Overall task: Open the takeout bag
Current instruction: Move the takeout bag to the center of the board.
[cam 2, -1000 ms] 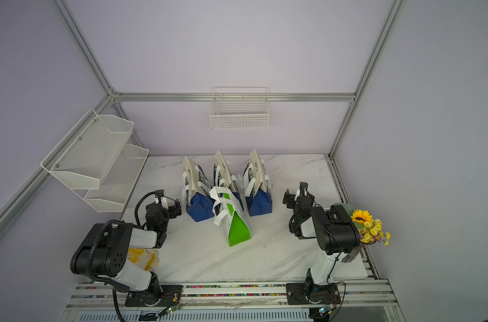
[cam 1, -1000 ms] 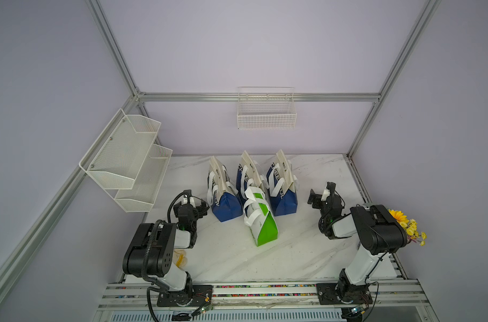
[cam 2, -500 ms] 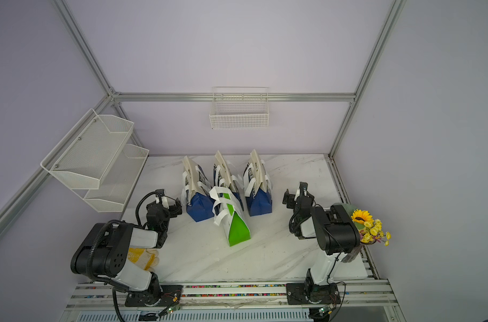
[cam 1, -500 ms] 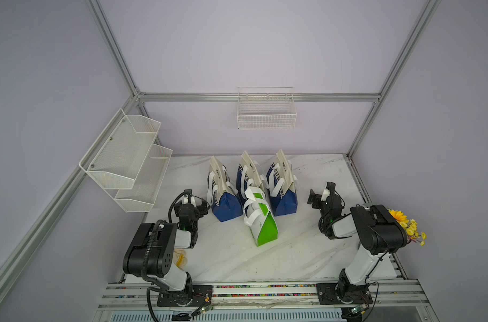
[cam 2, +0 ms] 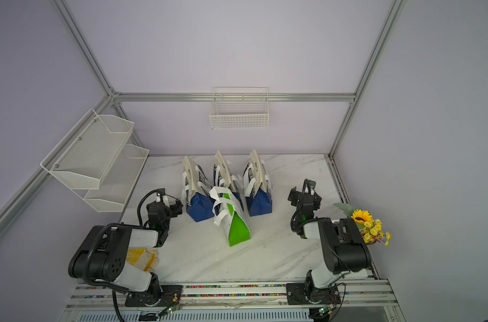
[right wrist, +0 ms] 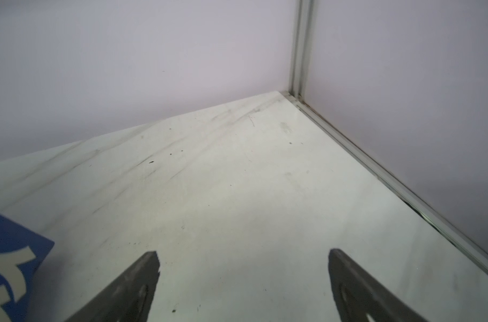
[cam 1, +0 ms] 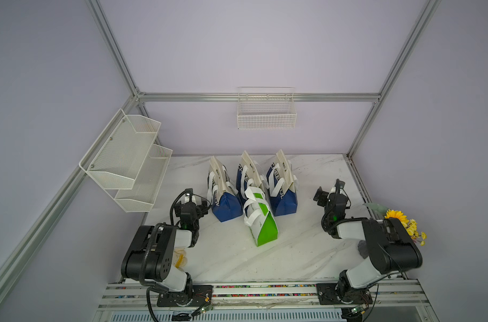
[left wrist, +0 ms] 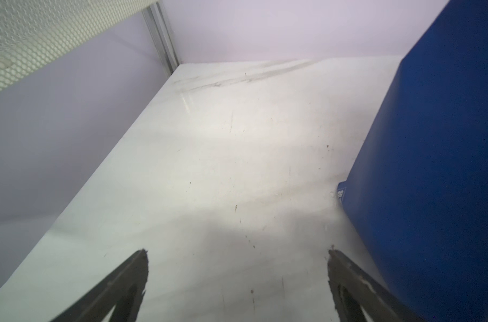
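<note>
Four bags stand on the table (cam 1: 293, 251): the green bag (cam 1: 261, 223), which I take for the takeout bag, in front, and three blue bags (cam 1: 281, 192) in a row just behind it. None of the opening looks done. In both top views the green bag's top edges lie pressed together and its white handles (cam 1: 251, 209) droop over one side.

The left gripper (left wrist: 237, 256) sits low to the left of the green bag, beside the leftmost blue bag (left wrist: 432, 167), jaws wide apart and empty. The right gripper (right wrist: 242, 256) sits well to the green bag's right, likewise spread and empty. The approach, a grip on mouth or handles, and the pulling apart all remain.

Neither wrist view shows the green bag. It covers the lower part of the middle blue bag (cam 1: 247, 175). Something yellowish (cam 2: 142, 258), perhaps a glove, lies half under the left arm, nearer the camera than the green bag. Whether the green bag holds anything cannot be told.
</note>
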{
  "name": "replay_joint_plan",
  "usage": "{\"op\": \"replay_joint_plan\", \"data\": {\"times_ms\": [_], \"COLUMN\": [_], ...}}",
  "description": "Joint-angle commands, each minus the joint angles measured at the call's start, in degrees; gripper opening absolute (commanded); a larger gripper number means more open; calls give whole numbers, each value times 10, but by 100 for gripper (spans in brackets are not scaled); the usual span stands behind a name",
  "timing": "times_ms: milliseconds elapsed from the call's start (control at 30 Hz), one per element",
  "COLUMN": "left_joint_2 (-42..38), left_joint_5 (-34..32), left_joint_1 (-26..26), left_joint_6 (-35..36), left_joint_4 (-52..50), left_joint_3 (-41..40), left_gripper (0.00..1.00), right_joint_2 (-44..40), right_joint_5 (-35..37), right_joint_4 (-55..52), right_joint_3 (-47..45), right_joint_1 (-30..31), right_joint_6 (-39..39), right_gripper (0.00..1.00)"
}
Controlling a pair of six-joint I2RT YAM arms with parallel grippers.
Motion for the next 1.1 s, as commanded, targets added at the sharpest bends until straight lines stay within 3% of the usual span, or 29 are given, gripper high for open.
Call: {"op": "replay_joint_plan", "data": {"times_ms": [0, 67, 100, 133, 200, 267, 367, 433, 633, 767, 900, 1067], "left_joint_2": [-63, -76, -73, -67, -61, -84, -151, -199, -289, -332, -369, -381], "left_joint_5": [-160, -168, -158, -146, -125, -95, -21, -11, -29, -44, -3, 31], "left_joint_1": [-23, -26, -28, -30, -36, -42, -51, -79, -279, -401, -438, -440], "left_joint_6": [-22, -98, -139, -173, -233, -307, -361, -380, -364, -401, -440, -437], "left_joint_4": [-174, -336, -397, -480, -597, -671, -682, -682, -748, -798, -796, -761], "left_joint_3": [143, 234, 277, 325, 390, 407, 363, 334, 313, 274, 236, 224], "left_gripper": [100, 100, 100, 100, 100, 100, 100, 100, 96, 96, 96, 92], "right_joint_2": [-112, -130, -137, -141, -142, -155, -175, -177, -187, -204, -209, -186], "right_joint_5": [-1, 48, 12, -58, -44, -14, 27, 19, 41, 28, 52, 161], "right_joint_4": [-327, -371, -385, -388, -481, -558, -666, -712, -823, -868, -895, -919], "right_joint_3": [117, 83, 71, 71, 123, 169, 233, 265, 340, 364, 391, 435], "right_joint_1": [6, 4, -15, -42, -36, -10, 28, 48, 195, 290, 410, 555], "right_joint_6": [149, 293, 324, 285, 286, 276, 256, 240, 223, 229, 244, 293], "right_gripper": [97, 97, 97, 91, 83, 81, 80, 75, 73, 69, 69, 67]}}
